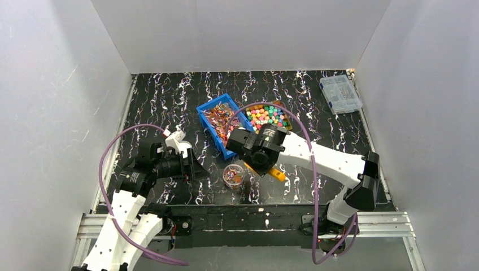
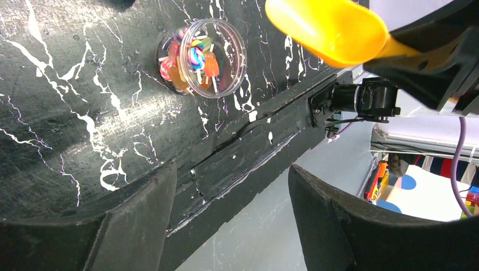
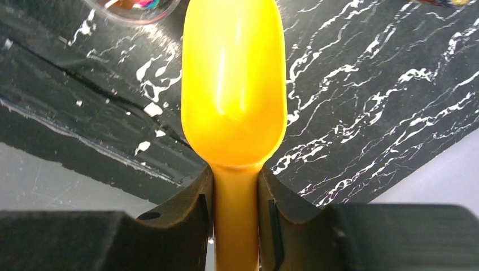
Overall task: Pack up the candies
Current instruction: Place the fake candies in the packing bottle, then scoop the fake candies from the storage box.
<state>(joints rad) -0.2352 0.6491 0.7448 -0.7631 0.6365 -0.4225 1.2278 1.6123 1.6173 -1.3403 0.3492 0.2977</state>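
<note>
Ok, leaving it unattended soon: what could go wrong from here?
The clear cup stands free near the front edge of the table; the left hand is open and apart from it, so the yellow scoop in the right hand could knock it over. The scoop looks broad beside the cup's mouth, so candies may spill.

Our left arm (image 1: 121, 212) and right arm (image 1: 333, 161) are of one make: smooth white shells on the long links and round black motor housings (image 1: 364, 180) at the joints. Small dark holes dot the left arm's lower shell. A purple cable (image 1: 104, 164) runs along the left arm in a wide loop, and a second purple cable (image 1: 312, 169) does likewise on the right arm. The left gripper (image 2: 231, 192) has broad, matte black fingers (image 2: 135, 220) with slanted inner faces. The right gripper (image 3: 236, 186) is black too, with a small round hole in one finger (image 3: 148, 215).
</note>
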